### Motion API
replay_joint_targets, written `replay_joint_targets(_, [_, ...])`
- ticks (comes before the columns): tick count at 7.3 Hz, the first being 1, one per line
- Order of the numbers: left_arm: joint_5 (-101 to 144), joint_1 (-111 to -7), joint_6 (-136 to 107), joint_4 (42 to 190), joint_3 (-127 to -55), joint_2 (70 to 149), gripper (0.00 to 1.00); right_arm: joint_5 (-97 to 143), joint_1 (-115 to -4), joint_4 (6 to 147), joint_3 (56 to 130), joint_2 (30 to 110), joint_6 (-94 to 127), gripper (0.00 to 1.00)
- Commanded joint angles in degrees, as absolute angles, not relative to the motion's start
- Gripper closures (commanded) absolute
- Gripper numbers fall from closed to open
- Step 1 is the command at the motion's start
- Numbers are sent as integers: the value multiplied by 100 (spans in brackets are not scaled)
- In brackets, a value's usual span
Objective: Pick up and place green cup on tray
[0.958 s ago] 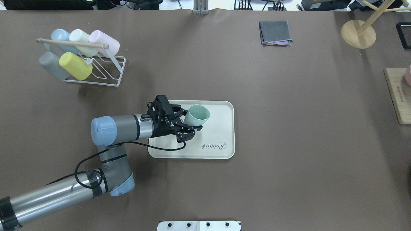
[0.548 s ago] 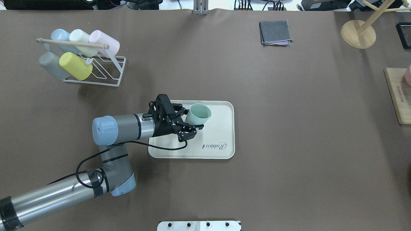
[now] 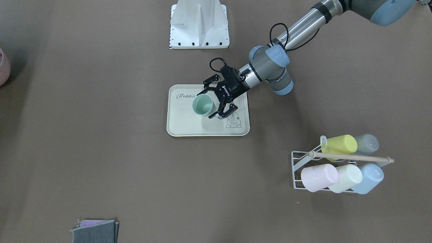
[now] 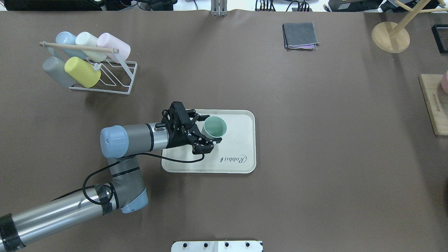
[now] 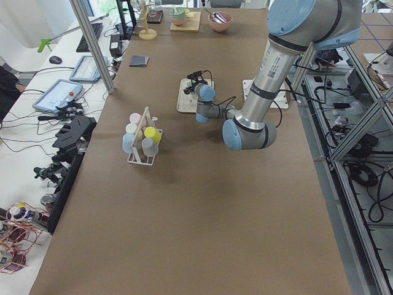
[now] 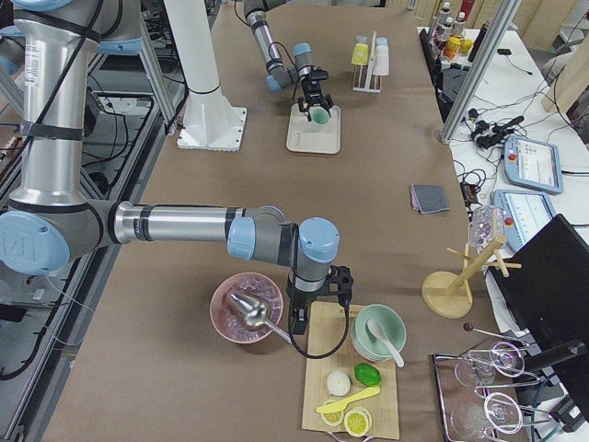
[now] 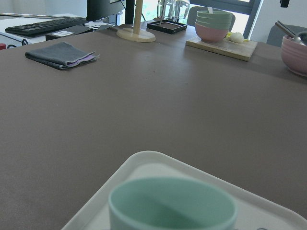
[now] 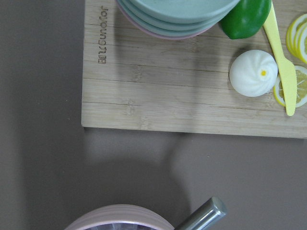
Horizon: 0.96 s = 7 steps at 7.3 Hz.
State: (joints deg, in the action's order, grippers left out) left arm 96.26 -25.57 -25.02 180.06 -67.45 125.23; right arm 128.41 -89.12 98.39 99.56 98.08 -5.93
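The green cup (image 4: 214, 126) stands upright, mouth up, on the cream tray (image 4: 239, 140) printed "Rabbit", near its middle. My left gripper (image 4: 209, 128) is open, with one finger on each side of the cup and spread away from its wall. The front-facing view shows the cup (image 3: 203, 104) between the spread fingers on the tray (image 3: 189, 125). The left wrist view shows the cup's rim (image 7: 172, 201) close below. My right gripper (image 6: 313, 313) hangs over the edge of a wooden board far to the right; it is open.
A white wire rack (image 4: 105, 75) with several pastel cups lying on it stands at the far left. A folded grey cloth (image 4: 300, 35) and a wooden stand (image 4: 390, 36) are at the back right. A wooden board (image 4: 434, 105) and a pink bowl (image 6: 244, 308) are at the right end.
The cup was tilted in the left gripper's hold; now it stands upright on the tray. The left fingers have spread apart and let it go.
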Motion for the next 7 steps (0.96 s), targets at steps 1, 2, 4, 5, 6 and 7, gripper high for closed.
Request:
replay_joint_targets(1, [9624,-2558,-2496,18009,-6759,12524,1,12841,-8912,9651,9932,9800,-598,0])
replay_joint_targets(2, [9633,-2558,-2496,18009,-6759,12507,1,12850,-8912,9642,9940,9800,-598,0])
replay_joint_targets(4, [9659,-2619,-2496,18009,-6977,12428,1,12850,-8912,9642,9940,9774,-598,0])
replay_joint_targets(5, [9694,-2689,-2505,18009,-7161,12341,2,12850,-8912,9642,9949,9721,-598,0])
replay_joint_targets(6, [9694,-2724,-2514,18009,-7276,12288,1,12858,-8912,9642,9949,9721,-598,0])
replay_joint_targets(7, [9694,-2777,-2540,17991,-7373,12305,1,12893,-8912,9633,9941,9721,-598,0])
